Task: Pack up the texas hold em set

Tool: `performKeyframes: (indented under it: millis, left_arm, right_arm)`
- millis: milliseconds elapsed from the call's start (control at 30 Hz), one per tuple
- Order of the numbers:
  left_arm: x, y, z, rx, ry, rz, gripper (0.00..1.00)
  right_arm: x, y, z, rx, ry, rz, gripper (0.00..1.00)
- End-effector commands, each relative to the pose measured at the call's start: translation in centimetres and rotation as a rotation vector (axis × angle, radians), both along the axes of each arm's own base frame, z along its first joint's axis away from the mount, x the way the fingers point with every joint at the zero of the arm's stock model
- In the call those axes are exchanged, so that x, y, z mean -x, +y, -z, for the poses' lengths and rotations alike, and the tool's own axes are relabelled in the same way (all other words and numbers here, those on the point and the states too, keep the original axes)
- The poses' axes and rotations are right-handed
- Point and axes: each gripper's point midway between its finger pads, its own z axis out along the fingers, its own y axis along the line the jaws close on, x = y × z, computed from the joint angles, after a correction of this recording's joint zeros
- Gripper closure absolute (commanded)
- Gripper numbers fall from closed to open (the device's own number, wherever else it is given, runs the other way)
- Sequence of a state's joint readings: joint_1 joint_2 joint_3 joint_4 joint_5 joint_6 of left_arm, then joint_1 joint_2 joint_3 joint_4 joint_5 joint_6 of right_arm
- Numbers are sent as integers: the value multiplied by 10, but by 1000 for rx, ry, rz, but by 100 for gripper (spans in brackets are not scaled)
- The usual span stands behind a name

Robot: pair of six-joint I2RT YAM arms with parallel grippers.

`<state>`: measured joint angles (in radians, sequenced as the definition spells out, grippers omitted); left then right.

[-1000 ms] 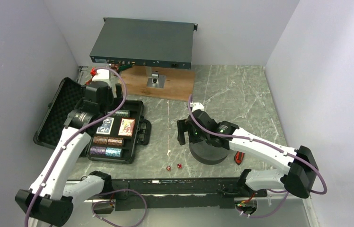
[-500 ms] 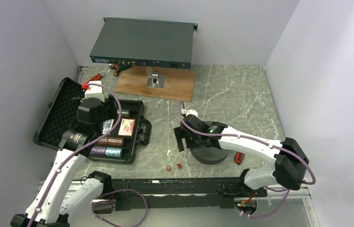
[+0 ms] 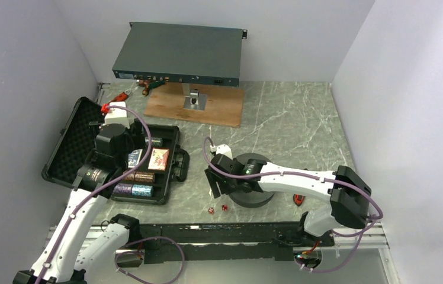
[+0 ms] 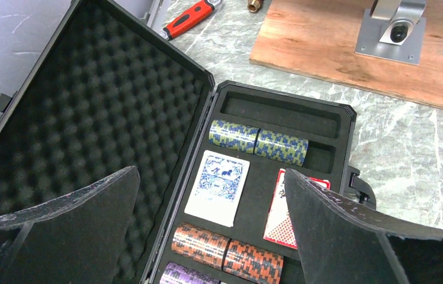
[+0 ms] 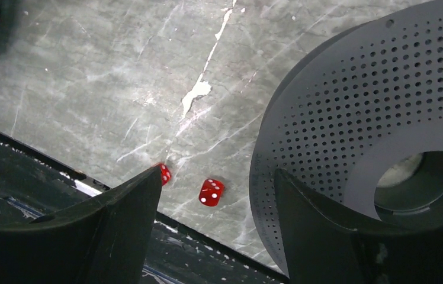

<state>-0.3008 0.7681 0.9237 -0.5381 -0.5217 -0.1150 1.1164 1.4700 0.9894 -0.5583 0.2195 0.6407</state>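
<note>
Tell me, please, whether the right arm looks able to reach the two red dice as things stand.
Probably yes: the right hand hangs open above them, one red die between its fingers, the second die beside one finger; the perforated grey ring lies aside.

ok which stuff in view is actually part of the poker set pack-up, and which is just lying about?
Job:
- black case, open
- chip stacks, in the case
- card decks, in the case
- two red dice, loose outside the case

Lying about:
- perforated grey ring
- grey rack-mount box
- wooden board
- red-handled tool
</note>
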Motion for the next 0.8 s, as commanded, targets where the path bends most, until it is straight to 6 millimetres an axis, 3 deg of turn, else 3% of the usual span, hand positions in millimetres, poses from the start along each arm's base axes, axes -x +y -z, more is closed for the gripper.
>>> performKeyframes:
  millis: [0,133,333,533,767]
  left_arm:
    - [-1,3,-11,-10,-45,-11,2]
    - [0,3,-12,-10,-44,-8,2]
    - [0,3,-12,-10,-48,-9,2]
    - [1,4,-13,-13,-50,-10,2]
    - [1,4,-12,-14,-46,-8,2]
  right_arm:
    - [22,-2,15,42,78,14,27]
    - [17,-9,-5,60,21,44,22]
    - [22,0,-38,16,-8,2,24]
    - [42,7,-34,8,43,-49,34]
    - [63,11,-5,6,118,-57,40]
